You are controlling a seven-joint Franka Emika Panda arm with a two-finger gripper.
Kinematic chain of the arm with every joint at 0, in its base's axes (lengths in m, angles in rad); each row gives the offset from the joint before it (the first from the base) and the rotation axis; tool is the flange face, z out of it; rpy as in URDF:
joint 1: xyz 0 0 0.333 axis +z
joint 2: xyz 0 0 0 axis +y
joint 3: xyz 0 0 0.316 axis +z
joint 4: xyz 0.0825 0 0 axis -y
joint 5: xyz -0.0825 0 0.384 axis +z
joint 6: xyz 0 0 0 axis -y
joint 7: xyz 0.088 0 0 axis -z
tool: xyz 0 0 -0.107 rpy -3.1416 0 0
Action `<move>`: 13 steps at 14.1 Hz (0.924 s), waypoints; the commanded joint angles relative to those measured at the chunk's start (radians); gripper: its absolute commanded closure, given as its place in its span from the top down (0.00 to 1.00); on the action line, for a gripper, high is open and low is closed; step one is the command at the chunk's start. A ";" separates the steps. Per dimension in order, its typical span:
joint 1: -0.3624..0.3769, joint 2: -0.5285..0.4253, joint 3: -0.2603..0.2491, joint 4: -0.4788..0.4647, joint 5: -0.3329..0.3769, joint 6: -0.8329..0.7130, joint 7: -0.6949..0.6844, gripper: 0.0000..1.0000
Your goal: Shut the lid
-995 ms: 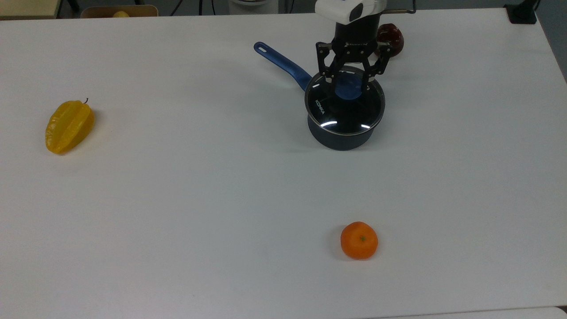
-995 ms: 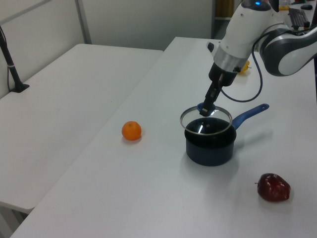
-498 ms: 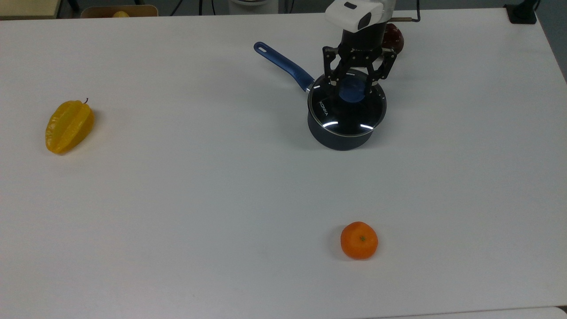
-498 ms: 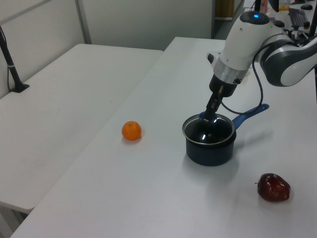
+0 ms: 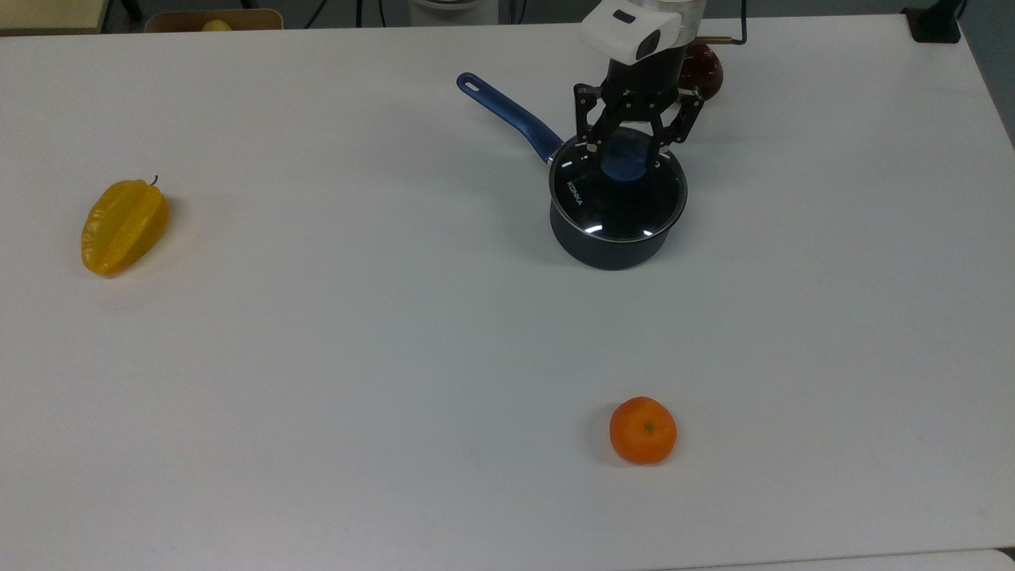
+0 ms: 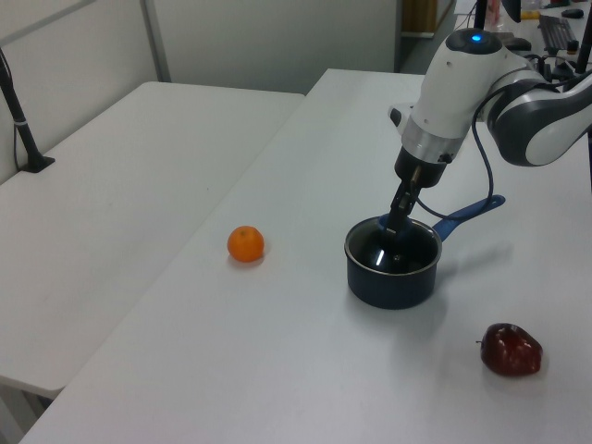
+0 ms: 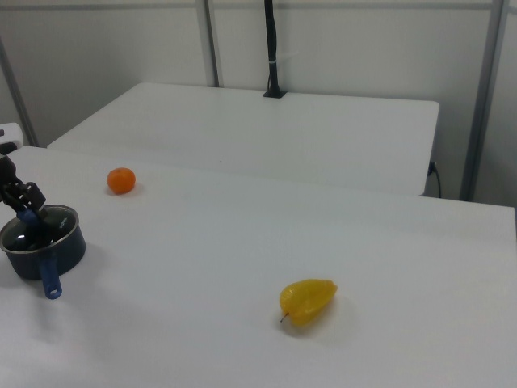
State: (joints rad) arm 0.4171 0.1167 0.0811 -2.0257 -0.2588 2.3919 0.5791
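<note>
One lid point(image 5: 618, 193) now seated flat on the dark saucepan point(image 5: 609, 243), rim to rim; a second ago held raised and tilted above it, in the left view clearly clear of the pot. Gripper point(image 5: 627, 155) down over the blue knob point(image 5: 623, 165), fingers spread either side of it and seemingly still gripping it, as earlier. Pot shifted slightly since then, blue handle point(image 5: 507, 116) pointing toward ten o'clock in the top view. Unmoved on the white table point(image 5: 317, 333): yellow starfruit point(image 5: 124, 225) far out at nine o'clock from the pot, orange point(image 5: 643, 430) at six o'clock, red apple point(image 5: 702, 70) at one o'clock behind the arm.
</note>
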 commanded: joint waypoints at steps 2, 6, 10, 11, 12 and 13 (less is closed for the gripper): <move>0.012 -0.028 0.000 -0.008 -0.025 -0.051 0.045 0.38; 0.012 -0.020 0.000 -0.008 -0.025 -0.051 0.060 1.00; 0.011 -0.020 0.000 0.007 -0.025 -0.051 0.071 1.00; 0.009 -0.025 0.000 0.019 -0.025 -0.054 0.071 1.00; 0.002 -0.029 0.000 0.045 -0.025 -0.084 0.068 1.00; -0.003 -0.028 -0.007 0.097 -0.025 -0.135 0.061 1.00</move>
State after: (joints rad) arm 0.4193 0.1101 0.0809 -2.0037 -0.2594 2.3635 0.6174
